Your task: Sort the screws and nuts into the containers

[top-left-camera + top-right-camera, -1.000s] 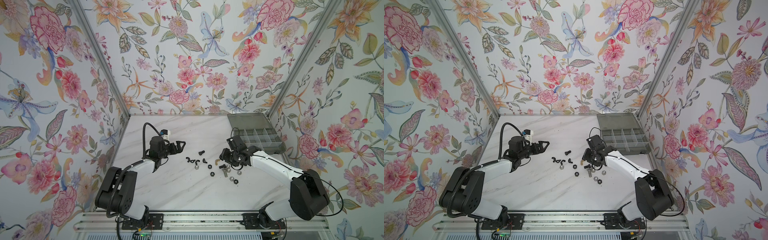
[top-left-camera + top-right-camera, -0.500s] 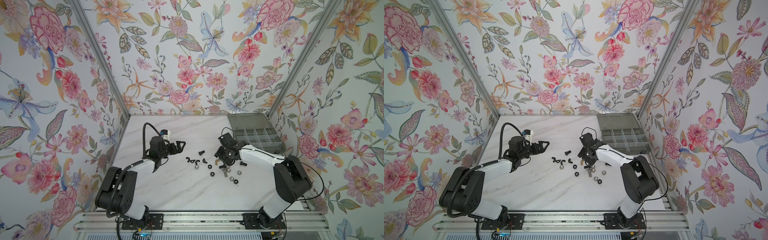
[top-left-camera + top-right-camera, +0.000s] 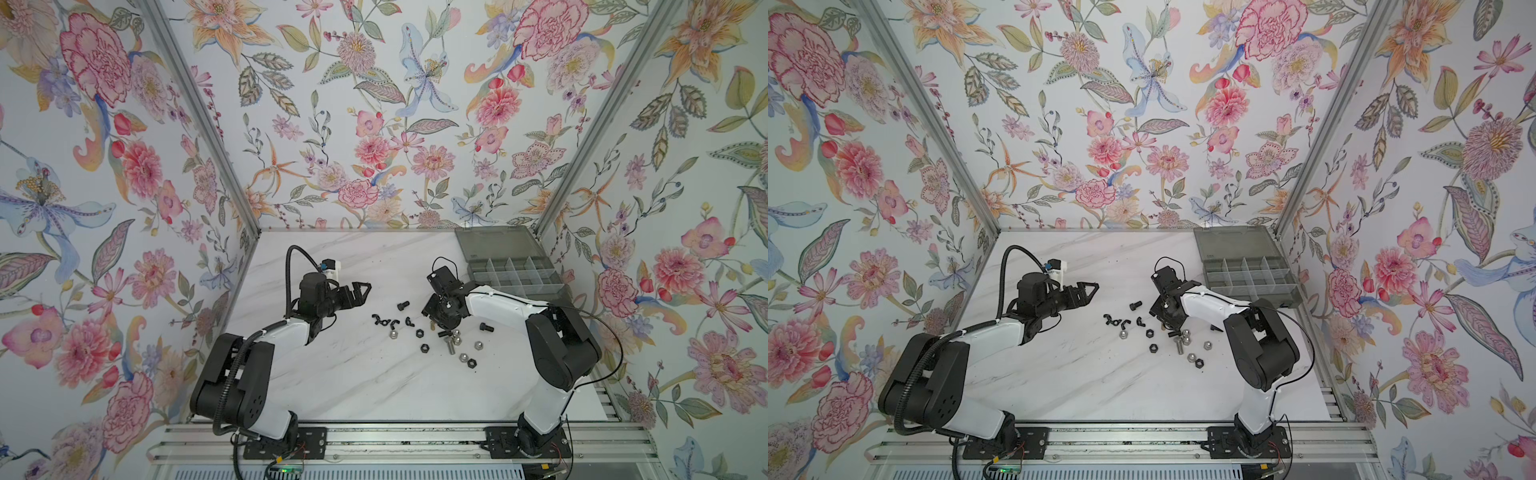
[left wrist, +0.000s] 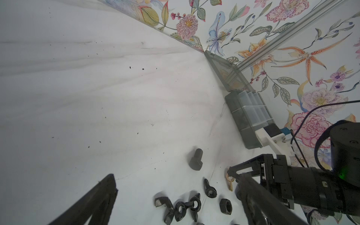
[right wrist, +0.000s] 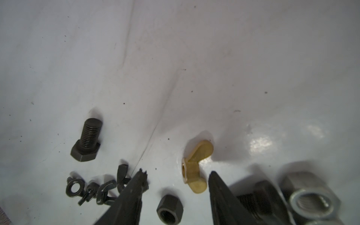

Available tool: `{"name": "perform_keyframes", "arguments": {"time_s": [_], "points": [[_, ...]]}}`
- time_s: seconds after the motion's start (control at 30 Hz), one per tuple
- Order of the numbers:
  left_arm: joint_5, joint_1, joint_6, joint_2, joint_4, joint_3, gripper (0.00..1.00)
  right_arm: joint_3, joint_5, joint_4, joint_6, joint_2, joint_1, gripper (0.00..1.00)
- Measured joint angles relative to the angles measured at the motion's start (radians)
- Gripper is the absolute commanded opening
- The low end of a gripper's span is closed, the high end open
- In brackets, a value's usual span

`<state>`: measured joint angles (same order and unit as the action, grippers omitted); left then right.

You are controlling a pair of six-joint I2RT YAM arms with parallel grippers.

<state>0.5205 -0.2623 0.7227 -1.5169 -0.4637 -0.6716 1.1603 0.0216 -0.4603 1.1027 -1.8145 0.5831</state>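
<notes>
Right end effector point(image 5: 177, 173) fingers apart around brass wing nut point(image 5: 195, 167), which lies flat on table point(image 5: 194, 58), off-centre towards one finger. Left end effector point(image 3: 361, 292) apart, empty. Risk: uneven closing on sloped wings flicks wing nut into black hex nut point(image 5: 169, 209) just beside it.

No writing can be read anywhere, not even on the containers point(image 3: 513, 274)

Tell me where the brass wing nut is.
Right wrist view: the brass wing nut lies between the right claw's open tips, beside a black hex nut.
</notes>
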Motion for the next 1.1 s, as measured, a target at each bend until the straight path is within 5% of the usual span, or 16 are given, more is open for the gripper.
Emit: {"name": "perform_keyframes", "arguments": {"time_s": [0.53,1.1], "points": [[0.000,0.000,0.000,0.000,0.000,0.000,0.99,0.005,0.016,0.000,0.006,-0.034,0.000,0.41],[0.000,-0.001,0.000,0.000,0.000,0.000,0.99,0.003,0.004,0.001,-0.022,-0.037,0.000,0.10]]}}
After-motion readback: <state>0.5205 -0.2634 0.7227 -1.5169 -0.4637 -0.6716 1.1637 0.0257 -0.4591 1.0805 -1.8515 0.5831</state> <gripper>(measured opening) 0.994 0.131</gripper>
